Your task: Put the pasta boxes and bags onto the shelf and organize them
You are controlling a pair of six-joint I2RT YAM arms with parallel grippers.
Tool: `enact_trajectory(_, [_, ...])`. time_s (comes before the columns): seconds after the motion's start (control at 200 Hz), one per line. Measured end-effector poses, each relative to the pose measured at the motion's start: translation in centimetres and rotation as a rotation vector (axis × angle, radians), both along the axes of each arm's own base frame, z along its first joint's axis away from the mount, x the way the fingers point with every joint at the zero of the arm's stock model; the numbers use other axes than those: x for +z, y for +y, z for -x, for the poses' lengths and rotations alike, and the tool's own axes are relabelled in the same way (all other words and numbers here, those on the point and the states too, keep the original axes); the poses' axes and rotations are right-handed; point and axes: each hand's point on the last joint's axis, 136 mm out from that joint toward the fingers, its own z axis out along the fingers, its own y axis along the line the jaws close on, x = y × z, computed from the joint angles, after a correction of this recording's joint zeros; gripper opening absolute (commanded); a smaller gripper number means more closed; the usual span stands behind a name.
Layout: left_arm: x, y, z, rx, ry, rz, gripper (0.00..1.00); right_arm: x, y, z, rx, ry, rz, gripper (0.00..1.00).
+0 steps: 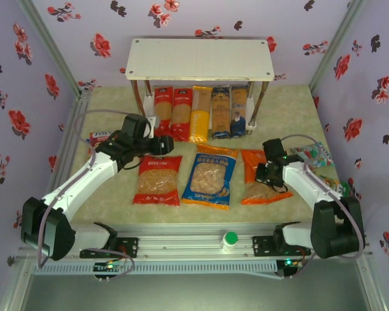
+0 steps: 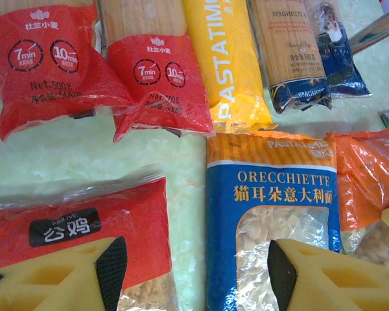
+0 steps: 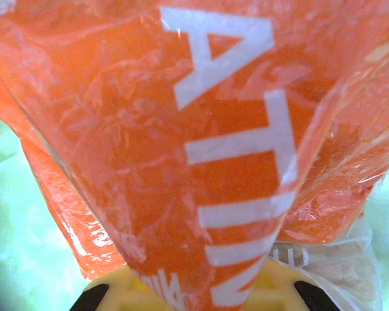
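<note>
1. Layout. The pale green table (image 1: 285,110) carries the two-tier shelf (image 1: 201,59) at its far side: white rectangular boards on thin shiny metal legs. The top board is bare.

2. Stock. Three wide flat pillow bags of short beige pasta lie in a row on the table, in front of the shelf: the red bag (image 1: 157,180), the blue bag with orange edges (image 1: 209,176) and the orange bag (image 1: 254,193), which is rightmost. Five long narrow spaghetti packs (image 1: 200,113) lie side by side beneath the top board, near ends projecting forward.

3. Right gripper (image 1: 264,173). Its jaws are pressed together on the orange bag's film (image 3: 181,162), near the middle.

4. Left gripper (image 2: 198,272). Its jaws stand apart and hold nothing, above the gap between the red and blue bags.

5. Procedure (judged). The step in hand is lifting the orange bag.
- Raise it slowly; thin film may slip, and the loose pasta will sag.
- Clear the shelf's right leg and the board edge.
- Lay the bag flat on the top board.
</note>
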Motion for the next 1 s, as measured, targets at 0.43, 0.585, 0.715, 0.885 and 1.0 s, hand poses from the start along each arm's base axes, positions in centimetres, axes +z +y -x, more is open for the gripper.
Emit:
enact_trajectory(0.43, [0.3, -0.5, -0.8, -0.008, -0.009, -0.005, 0.61, 2.1, -0.8, 0.7, -0.011, -0.063, 0.021, 0.0])
enact_trajectory(0.585, [0.3, -0.4, -0.8, -0.008, -0.01, -0.006, 0.61, 2.8, -1.3, 1.1, -0.019, -0.077, 0.042, 0.0])
enact_trajectory(0.715, [0.3, -0.3, -0.9, -0.007, -0.011, -0.007, 0.61, 3.8, -1.7, 1.3, -0.026, -0.098, 0.057, 0.0])
enact_trajectory(0.885, [0.3, -0.1, -1.1, -0.004, -0.015, -0.011, 0.61, 5.2, -2.1, 1.3, -0.036, -0.139, 0.073, 0.0])
enact_trajectory(1.0, [0.2, 0.0, -1.2, -0.005, -0.016, -0.015, 0.61, 6.1, -2.5, 1.3, -0.04, -0.156, 0.09, 0.0])
